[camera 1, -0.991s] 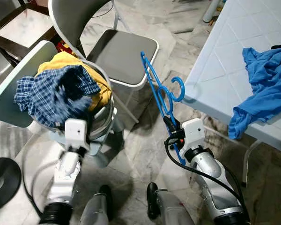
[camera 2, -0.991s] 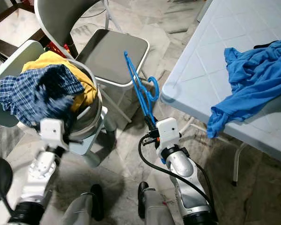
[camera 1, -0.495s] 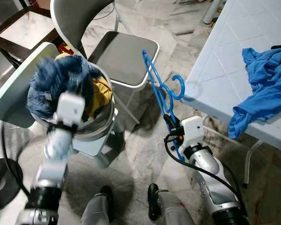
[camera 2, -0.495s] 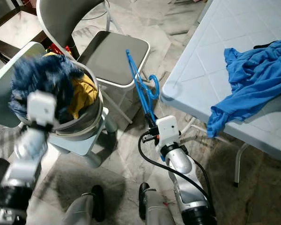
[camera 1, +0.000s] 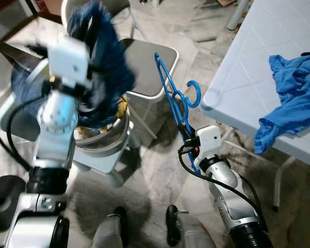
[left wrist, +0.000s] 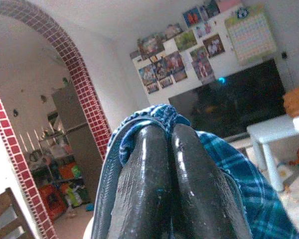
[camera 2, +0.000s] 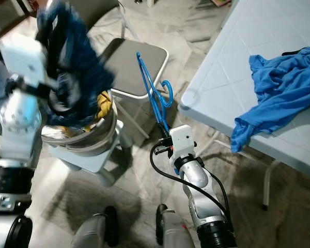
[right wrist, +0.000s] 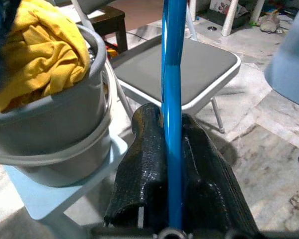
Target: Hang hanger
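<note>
Judging progress, I have the right gripper (camera 1: 188, 140) pinching the blue hanger (camera 1: 174, 99) upright beside the table (camera 1: 232, 77), the left gripper (left wrist: 170, 164) clamped on a plaid shirt (camera 1: 101, 67) above the bucket (camera 1: 104, 139); dressing and hanging remain.

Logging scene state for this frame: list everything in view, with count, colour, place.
plaid shirt: 1, dark blue checked, lifted above the bucket in the left claw
hanger: 1, blue, upright in the right claw, in front of the chair
bucket: 1, grey, on a pale stool at the robot's left
yellow garment: 1, yellow, in the bucket
chair: 1, grey seat with white frame, behind the hanger
table: 1, white, at the robot's right
blue shirt: 1, bright blue, draped over the table edge
left claw: 1, black, shut on the plaid shirt, raised
right claw: 1, black, shut on the hanger
</note>
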